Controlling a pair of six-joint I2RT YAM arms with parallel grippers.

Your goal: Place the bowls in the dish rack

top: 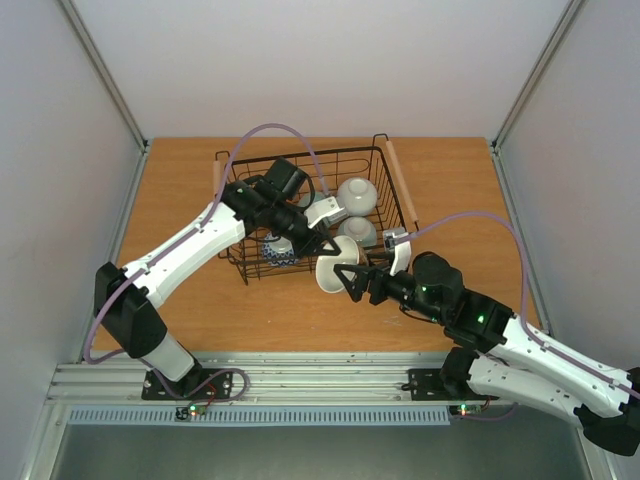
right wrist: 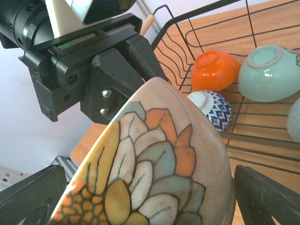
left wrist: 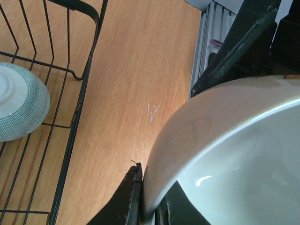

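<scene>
Above: the cream bowl [top: 335, 270] is being held at the near edge of the dish rack [top: 383, 170]. Left wrist: its rim is being pinched by the left end effector [left wrist: 147, 187]. Right wrist: the right end effector [right wrist: 150, 201] is being shown open, so a drop is being risked by that lone rim pinch

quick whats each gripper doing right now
left gripper: shut on the rim of the flowered bowl
right gripper: open, its fingers spread either side of that same bowl, not clamping it

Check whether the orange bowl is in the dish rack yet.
Yes, the orange bowl rests inside the dish rack, on its wires beside a mint bowl.
</scene>
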